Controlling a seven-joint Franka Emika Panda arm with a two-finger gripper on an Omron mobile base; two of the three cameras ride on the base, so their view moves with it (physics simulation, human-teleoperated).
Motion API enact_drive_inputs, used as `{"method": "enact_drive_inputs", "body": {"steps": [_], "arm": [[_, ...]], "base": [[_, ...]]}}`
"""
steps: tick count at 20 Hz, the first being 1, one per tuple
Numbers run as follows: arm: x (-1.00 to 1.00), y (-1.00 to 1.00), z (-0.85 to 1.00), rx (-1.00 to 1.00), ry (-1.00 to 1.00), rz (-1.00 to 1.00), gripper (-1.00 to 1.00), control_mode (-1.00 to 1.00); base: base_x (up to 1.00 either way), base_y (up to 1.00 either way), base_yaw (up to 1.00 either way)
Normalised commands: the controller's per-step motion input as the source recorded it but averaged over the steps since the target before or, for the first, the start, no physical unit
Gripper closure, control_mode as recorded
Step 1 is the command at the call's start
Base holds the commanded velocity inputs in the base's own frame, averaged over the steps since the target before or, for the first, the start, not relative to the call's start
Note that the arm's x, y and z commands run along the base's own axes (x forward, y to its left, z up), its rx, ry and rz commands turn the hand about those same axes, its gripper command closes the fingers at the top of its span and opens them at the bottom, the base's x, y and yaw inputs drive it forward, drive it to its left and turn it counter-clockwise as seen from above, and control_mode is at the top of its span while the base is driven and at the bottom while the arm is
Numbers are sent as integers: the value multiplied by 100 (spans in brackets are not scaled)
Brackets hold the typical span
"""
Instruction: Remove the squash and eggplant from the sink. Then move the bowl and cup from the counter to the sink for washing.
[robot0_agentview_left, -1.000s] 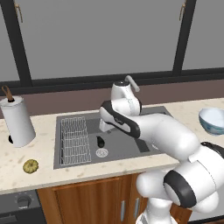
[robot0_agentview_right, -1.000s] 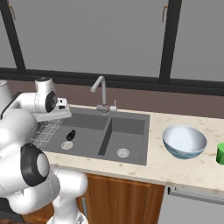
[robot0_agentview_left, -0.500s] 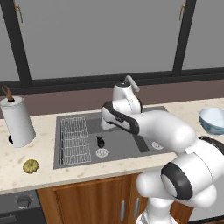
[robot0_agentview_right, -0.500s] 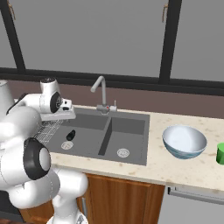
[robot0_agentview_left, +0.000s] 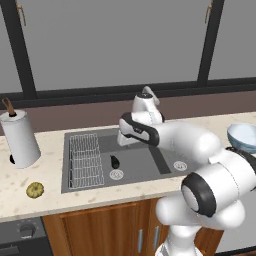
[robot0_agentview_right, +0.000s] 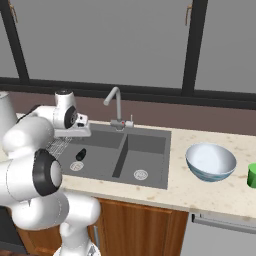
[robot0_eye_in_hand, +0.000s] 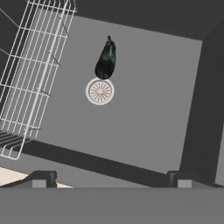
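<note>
The near-black eggplant (robot0_agentview_left: 115, 161) (robot0_agentview_right: 80, 154) (robot0_eye_in_hand: 106, 61) lies on the floor of the left basin of the dark grey sink (robot0_agentview_left: 136, 168) (robot0_agentview_right: 150, 149) (robot0_eye_in_hand: 148, 100), just beside the round drain (robot0_eye_in_hand: 100, 91). My gripper (robot0_agentview_left: 126, 141) (robot0_agentview_right: 75, 133) (robot0_eye_in_hand: 109, 179) hangs open above that basin, nothing between its fingers, the eggplant ahead of it. The yellow-brown squash (robot0_agentview_left: 35, 189) rests on the beige counter (robot0_agentview_left: 50, 170) left of the sink. On the counter right of the sink stand the wide bowl (robot0_agentview_left: 243, 136) (robot0_agentview_right: 210, 161) and the green cup (robot0_agentview_right: 252, 175).
A wire rack (robot0_agentview_left: 84, 159) (robot0_eye_in_hand: 30, 74) fills the left side of the basin next to the eggplant. The curved steel faucet (robot0_agentview_right: 116, 105) rises behind the sink's divider. A paper towel roll (robot0_agentview_left: 20, 137) stands at the counter's far left.
The hand has shifted slightly to the right over the left basin. The gripper stays open, and eggplant, squash, bowl and cup have not moved.
</note>
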Motion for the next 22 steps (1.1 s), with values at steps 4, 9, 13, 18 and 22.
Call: {"method": "enact_drive_inputs", "body": {"steps": [4,9,13,18,22], "arm": [[11,0,-14,12,0,0,-100,-100],[9,-1,-16,4,0,0,-100,-100],[8,0,-18,1,0,0,-100,-100],[12,1,-17,4,0,0,-100,-100],[15,4,-16,1,0,0,-100,-100]], "base": [[0,0,0],[0,0,0],[0,0,0],[0,0,0],[0,0,0]]}}
